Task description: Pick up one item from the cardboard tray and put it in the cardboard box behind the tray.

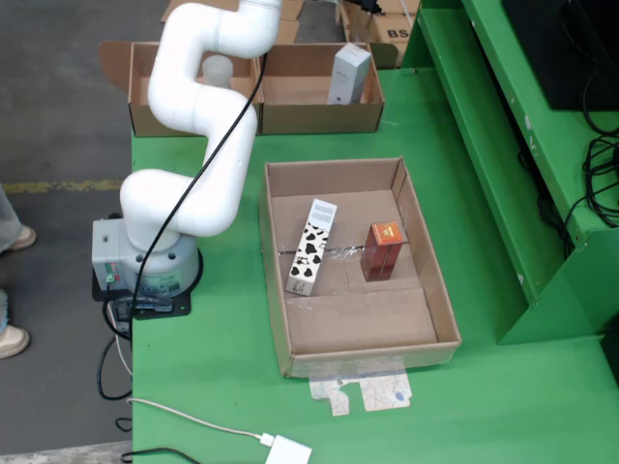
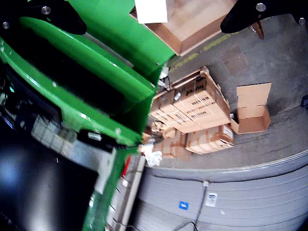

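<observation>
Gripper: only two black fingertips seen at top corners of wrist view, spread wide, nothing between; out of fixed view; white arm reaches past top edge; cardboard tray on green table; cardboard box behind tray, white carton upright inside; cow-print carton lying left-centre in tray; orange box just right of it, apart.

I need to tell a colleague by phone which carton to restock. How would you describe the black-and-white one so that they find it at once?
On the green table, look in the large shallow cardboard tray in the middle of the overhead view. Two small cartons are in it, and the cow-patterned carton is the left one, long and slim. Its white sides with black patches set it apart from the shorter orange-red carton to its right.
</observation>
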Controlling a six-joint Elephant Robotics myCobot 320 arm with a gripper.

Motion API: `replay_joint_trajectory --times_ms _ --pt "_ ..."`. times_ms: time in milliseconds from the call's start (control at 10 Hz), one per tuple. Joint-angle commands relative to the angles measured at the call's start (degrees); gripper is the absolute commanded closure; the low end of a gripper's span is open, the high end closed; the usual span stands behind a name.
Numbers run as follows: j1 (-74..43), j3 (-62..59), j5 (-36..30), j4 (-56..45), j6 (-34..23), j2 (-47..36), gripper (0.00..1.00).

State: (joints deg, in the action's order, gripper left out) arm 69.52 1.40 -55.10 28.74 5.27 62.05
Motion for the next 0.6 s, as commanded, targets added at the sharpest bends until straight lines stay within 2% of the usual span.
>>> replay_joint_trajectory --times_ms 0,100,200,500 --pt "3.2 -1.4 0.5 0.6 -2.1 -9.8 0.00" --pt "3.2 -1.4 0.5 0.6 -1.7 -9.8 0.00" --pt "4.5 -1.4 0.5 0.6 -2.3 -13.8 0.00" --pt "4.6 -1.4 0.5 0.6 -2.4 -15.6 0.00"
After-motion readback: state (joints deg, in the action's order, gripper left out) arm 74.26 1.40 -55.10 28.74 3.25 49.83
